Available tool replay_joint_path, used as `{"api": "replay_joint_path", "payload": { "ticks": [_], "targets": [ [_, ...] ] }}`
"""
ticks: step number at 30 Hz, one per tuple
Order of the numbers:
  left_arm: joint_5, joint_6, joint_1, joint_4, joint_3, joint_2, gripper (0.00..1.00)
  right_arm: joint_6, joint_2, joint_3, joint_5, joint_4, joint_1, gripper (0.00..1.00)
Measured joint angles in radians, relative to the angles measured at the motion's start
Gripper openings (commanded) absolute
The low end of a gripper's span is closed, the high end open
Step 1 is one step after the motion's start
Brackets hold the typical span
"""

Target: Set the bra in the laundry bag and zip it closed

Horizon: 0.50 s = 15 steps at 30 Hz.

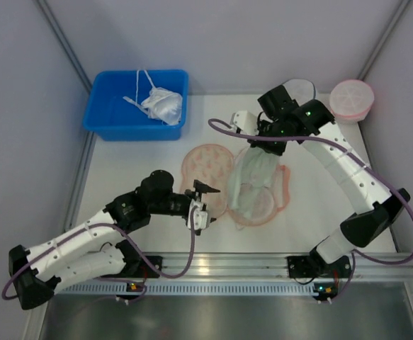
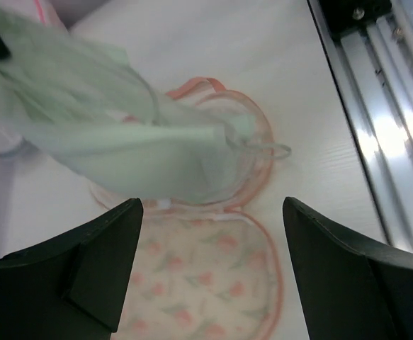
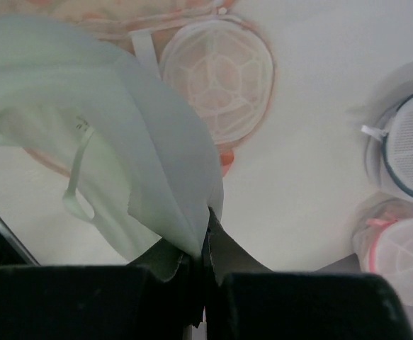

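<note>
Your right gripper [image 3: 205, 237] is pinching the bra [image 1: 254, 180] by one edge, draping it over the open laundry bag [image 1: 207, 164]; your left gripper [image 1: 202, 202] is hovering wide beside the bag. Released now, a strap [image 3: 77, 180] risks snagging the bag's zipper rim [image 2: 278, 280].

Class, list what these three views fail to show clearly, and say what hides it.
Top view: the laundry bag, its right half mostly covered by the hanging bra.
Left wrist view: bra's upper part, blurred, cut off by the frame edge.
Right wrist view: white pouch, pink pouch, cut off at the right edge.
</note>
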Motion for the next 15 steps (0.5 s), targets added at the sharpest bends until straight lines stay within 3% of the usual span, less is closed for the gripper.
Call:
{"api": "replay_joint_path", "payload": {
  "ticks": [5, 9, 15],
  "targets": [
    [-0.092, 0.412, -0.159, -0.003, 0.0, 0.061, 0.81, 0.033, 0.046, -0.063, 0.0, -0.013, 0.0, 0.0],
    [-0.142, 0.664, -0.187, -0.032, -0.004, 0.156, 0.73, 0.048, 0.095, -0.075, 0.0, -0.019, 0.0, 0.0],
    [-0.249, 0.824, -0.186, -0.047, -0.029, 0.26, 0.66, 0.058, 0.16, -0.076, 0.006, -0.019, 0.0, 0.0]
  ]
}}
